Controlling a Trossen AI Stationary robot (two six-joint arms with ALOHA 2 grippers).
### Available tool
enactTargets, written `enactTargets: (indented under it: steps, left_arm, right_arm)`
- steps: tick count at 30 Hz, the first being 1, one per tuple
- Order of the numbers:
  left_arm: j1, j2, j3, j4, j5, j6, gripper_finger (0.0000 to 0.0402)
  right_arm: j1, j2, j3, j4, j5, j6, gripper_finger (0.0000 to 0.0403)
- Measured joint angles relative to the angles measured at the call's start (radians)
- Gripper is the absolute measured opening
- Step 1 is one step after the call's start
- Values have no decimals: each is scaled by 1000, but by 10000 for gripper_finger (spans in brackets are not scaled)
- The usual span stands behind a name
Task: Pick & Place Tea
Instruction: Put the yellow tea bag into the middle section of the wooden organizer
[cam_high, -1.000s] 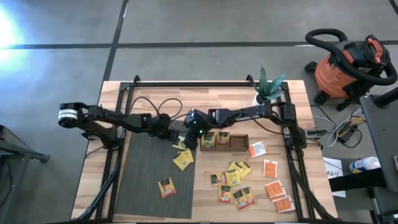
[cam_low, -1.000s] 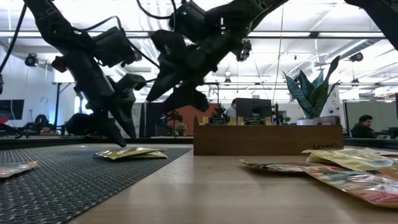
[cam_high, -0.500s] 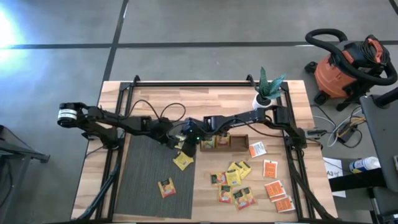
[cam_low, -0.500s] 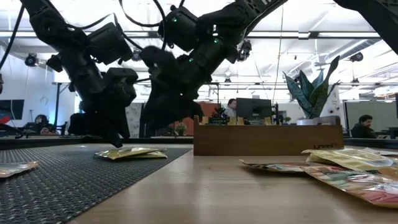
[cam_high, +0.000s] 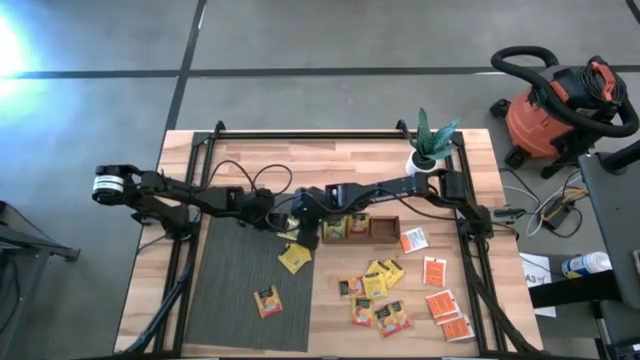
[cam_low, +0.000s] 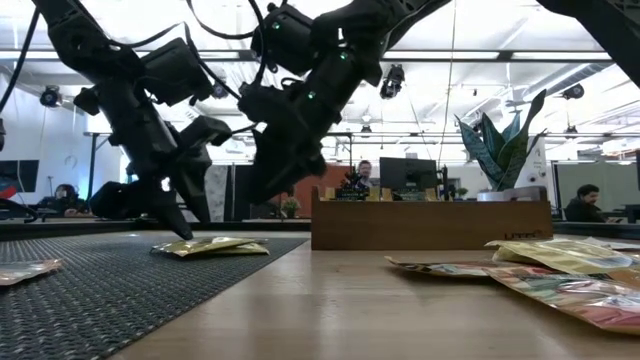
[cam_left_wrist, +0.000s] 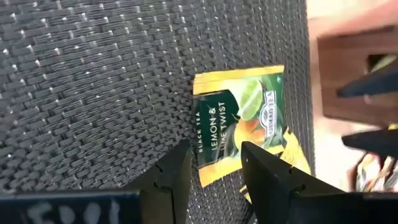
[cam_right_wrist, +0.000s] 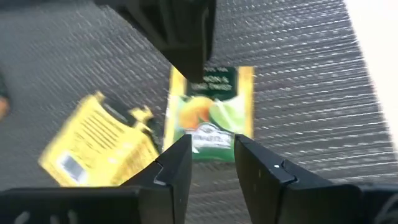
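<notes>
A yellow-and-green tea sachet (cam_left_wrist: 239, 127) (cam_right_wrist: 211, 118) lies flat on the dark woven mat (cam_high: 235, 280), beside a second yellow sachet (cam_right_wrist: 99, 146). My left gripper (cam_left_wrist: 211, 165) (cam_low: 185, 225) is open and low over it, with one finger on each side of the sachet's near edge. My right gripper (cam_right_wrist: 211, 162) (cam_high: 300, 222) is open and hovers above the same sachet from the opposite side. The brown wooden tray (cam_high: 385, 227) sits just right of both grippers and holds a few sachets. My left gripper points down at the mat with its fingertips (cam_low: 183, 230) beside the yellow-and-green sachet's edge (cam_left_wrist: 214, 155). I cannot tell whether they touch it. The sachet lies flat on the mat.
Two more yellow sachets (cam_high: 293, 258) (cam_high: 267, 300) lie on the mat. Several yellow sachets (cam_high: 375, 285) and orange-and-white ones (cam_high: 440, 300) are scattered on the wooden table to the right. A potted plant (cam_high: 432, 140) stands at the far edge. People show in the room beyond.
My right gripper has come down a little toward the sachet. The sachets have stayed where they were.
</notes>
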Motion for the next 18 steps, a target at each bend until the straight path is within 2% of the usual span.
enactTargets:
  steps: [5,18]
  left_arm:
    - [0,0,0,3,18,-7,135]
    - [-13,58,-3,110,28,-80,135]
  right_arm:
    - [-2,2,5,-14,19,-108,118]
    - [-2,85,39,-79,18,-183,118]
